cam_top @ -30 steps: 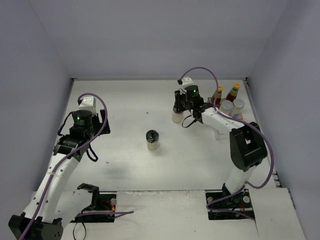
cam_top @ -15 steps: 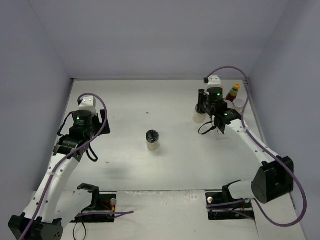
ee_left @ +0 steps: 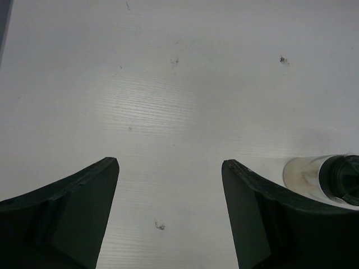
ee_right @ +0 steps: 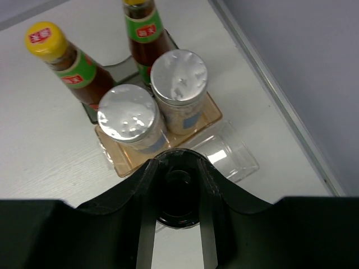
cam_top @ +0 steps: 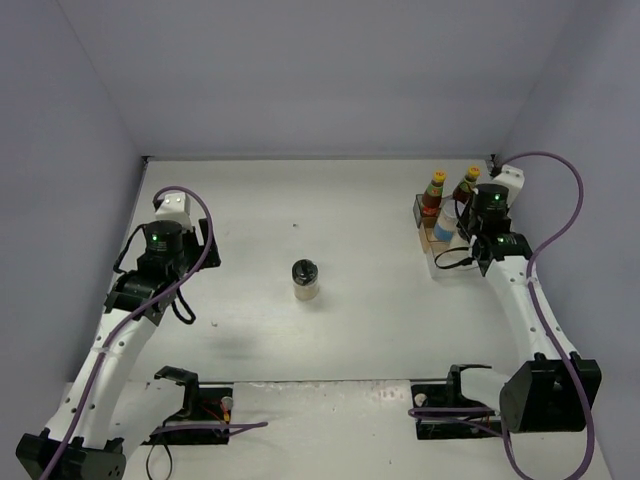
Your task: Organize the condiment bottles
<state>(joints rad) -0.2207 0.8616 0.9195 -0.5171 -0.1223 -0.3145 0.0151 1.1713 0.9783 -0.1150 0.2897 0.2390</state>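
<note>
Far left: left gripper (ee_left: 168, 168) low over the bare white table (ee_left: 168, 67), fingers (ee_left: 73, 213) spread wide, nothing between them.

Just right of that gripper's right finger in the wrist view, and near the table's middle from above: a black-lidded jar (cam_top: 306, 279), upright, well apart from the other bottles.

Further right, by the far right corner: clear tiered organizer (ee_right: 235, 151). On its far step, two red sauce bottles (ee_right: 73, 70) with yellow caps, side by side. On the middle step, two silver-lidded shakers (ee_right: 128, 116), just beside each other (blue labels only barely visible under the lids).

Over the near, lowest step: right gripper (ee_right: 178, 168), fingers pinching a second black-lidded jar (ee_right: 178, 196) at its lid. Impossible to tell whether seated on the step or held above it.
</note>
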